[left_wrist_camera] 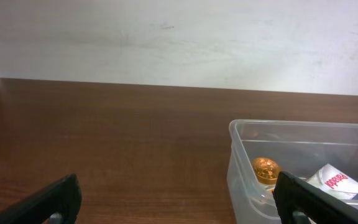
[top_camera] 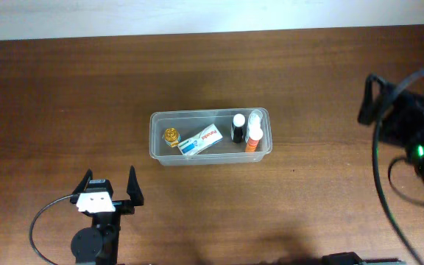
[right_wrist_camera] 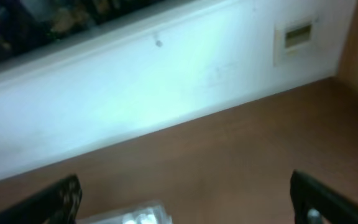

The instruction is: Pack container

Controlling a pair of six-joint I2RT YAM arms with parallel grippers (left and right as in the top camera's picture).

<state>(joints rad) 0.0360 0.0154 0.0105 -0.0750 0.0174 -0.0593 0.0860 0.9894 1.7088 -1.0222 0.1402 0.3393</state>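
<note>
A dark brown wooden surface (top_camera: pixel 65 88) is seen from above. At its middle lies the clear, translucent plastic rectangular container with rounded corners (top_camera: pixel 155 151), long side running left to right. Five items are packed inside it: a small gold-capped jar (top_camera: pixel 171 135) at the left, a white and blue cardboard box (top_camera: pixel 199 140) lying flat, a black bottle with a white cap (top_camera: pixel 238 127), and an orange bottle with a white cap (top_camera: pixel 253 138) at the right, with a clear-white bottle behind it. No loose items are seen on the surface.

The left fingers (top_camera: pixel 133 185) are spread wide and empty, near and to the left of the container. The right fingers (right_wrist_camera: pixel 328 200) are also spread wide with nothing between them, well apart at the right edge.

The packing is judged nearly or fully done. The main risk lies in the left wrist view, where the container's near-left corner (left_wrist_camera: pixel 236 163) sits just ahead of one finger: if the rim were clipped by a forward or rightward move, the light tub could be shoved or tilted and the bottles knocked over.
</note>
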